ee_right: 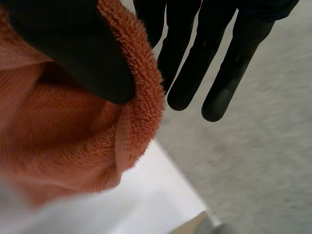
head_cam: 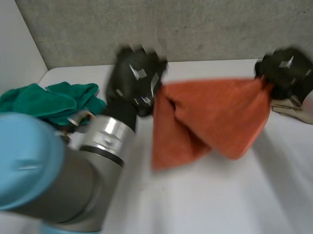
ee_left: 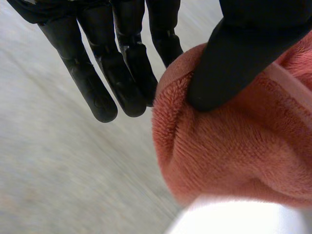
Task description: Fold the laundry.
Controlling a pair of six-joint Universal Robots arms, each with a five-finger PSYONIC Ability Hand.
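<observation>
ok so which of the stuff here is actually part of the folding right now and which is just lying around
In the job:
orange towel, held up by its top corners
left hand, pinching one corner
right hand, pinching the other

Lying about:
green cloth, bunched at the far left of the table, untouched; probably laundry waiting

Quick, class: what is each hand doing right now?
Left hand: shut on a corner of the towel.
Right hand: shut on the towel's other top corner.

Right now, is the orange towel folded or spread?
Unfolded: the orange towel hangs sagging between the left hand and the right hand, each pinching a top corner.
</observation>
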